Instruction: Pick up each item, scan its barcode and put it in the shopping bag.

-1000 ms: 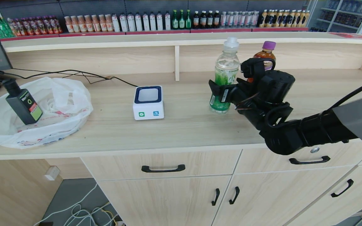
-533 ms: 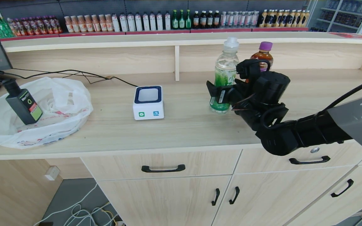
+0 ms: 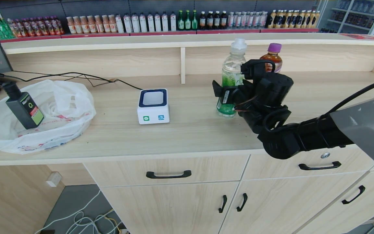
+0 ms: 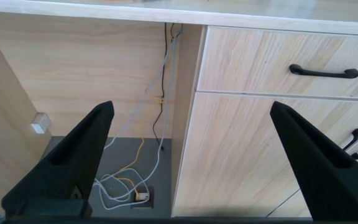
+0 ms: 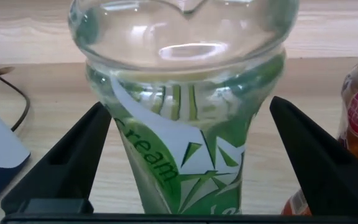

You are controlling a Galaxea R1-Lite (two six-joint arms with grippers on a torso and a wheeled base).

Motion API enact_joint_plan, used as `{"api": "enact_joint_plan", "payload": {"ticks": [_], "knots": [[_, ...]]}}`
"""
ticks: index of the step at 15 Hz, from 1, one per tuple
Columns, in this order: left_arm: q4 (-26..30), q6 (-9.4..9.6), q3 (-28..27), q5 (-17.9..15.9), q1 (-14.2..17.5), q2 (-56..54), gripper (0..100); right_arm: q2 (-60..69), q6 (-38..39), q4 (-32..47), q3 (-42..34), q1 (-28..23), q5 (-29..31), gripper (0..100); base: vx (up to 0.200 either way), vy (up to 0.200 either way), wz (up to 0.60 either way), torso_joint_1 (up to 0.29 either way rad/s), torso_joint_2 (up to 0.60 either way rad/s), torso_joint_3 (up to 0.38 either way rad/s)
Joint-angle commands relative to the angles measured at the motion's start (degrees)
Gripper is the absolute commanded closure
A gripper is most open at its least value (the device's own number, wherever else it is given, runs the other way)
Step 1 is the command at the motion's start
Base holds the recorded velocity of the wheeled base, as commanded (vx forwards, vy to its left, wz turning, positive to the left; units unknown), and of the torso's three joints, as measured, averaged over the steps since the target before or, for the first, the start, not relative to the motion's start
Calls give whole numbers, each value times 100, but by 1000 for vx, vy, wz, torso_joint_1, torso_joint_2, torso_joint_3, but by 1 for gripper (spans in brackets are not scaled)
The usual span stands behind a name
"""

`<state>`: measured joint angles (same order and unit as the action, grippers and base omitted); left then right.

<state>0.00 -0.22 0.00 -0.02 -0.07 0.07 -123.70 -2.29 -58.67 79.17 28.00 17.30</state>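
green-labelled bottle (image 3: pixel 230 81) stands upright on the bench (image 3: pixel 190 130) toward the robot's right, with a brown bottle with a purple cap (image 3: pixel 273 55) just behind it. the right gripper (image 3: pixel 227 92) is level with the label. further left sits the white scanner (image 3: pixel 153 105), and at the far left the shopping bag (image 3: pixel 60 107) lies spread out with a dark bottle (image 3: pixel 23 105) tilted on it. in the left wrist view the left gripper (image 4: pixel 191 162) hangs above bench height, its fingers (image 4: pixel 67 165) wide apart, facing a cupboard front with a black drawer handle (image 4: pixel 324 72) and loose cables (image 4: pixel 126 183) on the floor. in the right wrist view the right fingers (image 5: pixel 67 168) are apart, one on each side of the green-labelled bottle, a gap of bench showing between each and the bottle; the brown bottle is just beside it, the scanner's corner at the opposite edge.
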Motion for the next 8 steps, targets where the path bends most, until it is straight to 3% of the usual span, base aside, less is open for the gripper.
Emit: {"api": "enact_joint_plan", "payload": {"ticks": [1,8], "knots": [[0,-4,0,-6,-1,1,0,-146,-34,5,178,30,2,0,0,0,0,0,0,0],[0,-4,0,2,-1,1,0,-304,-87,5,495,39,37,0,0,0,0,0,0,0]]}}
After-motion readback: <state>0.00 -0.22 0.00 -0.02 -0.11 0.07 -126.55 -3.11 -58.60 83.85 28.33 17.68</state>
